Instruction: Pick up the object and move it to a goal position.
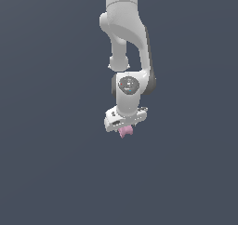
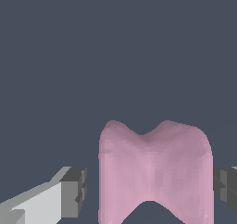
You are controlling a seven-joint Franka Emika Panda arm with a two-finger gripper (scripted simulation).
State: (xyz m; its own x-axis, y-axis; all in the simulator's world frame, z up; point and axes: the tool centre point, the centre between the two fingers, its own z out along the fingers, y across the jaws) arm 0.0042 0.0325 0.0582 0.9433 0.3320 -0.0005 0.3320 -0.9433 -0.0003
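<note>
The object (image 1: 125,131) is a small pink piece pinched at its middle, showing just below the white hand in the exterior view. My gripper (image 1: 124,128) points down over it. In the wrist view the object (image 2: 155,172) stands between the two fingers of the gripper (image 2: 149,190). One dark fingertip (image 2: 76,193) stands a narrow gap off the object's side. The other fingertip (image 2: 225,186) sits right against the opposite side. The jaws straddle the piece and are open. The goal position carries no visible mark.
A plain dark grey-blue surface fills both views. The white arm (image 1: 124,38) comes down from the top middle of the exterior view. Nothing else shows.
</note>
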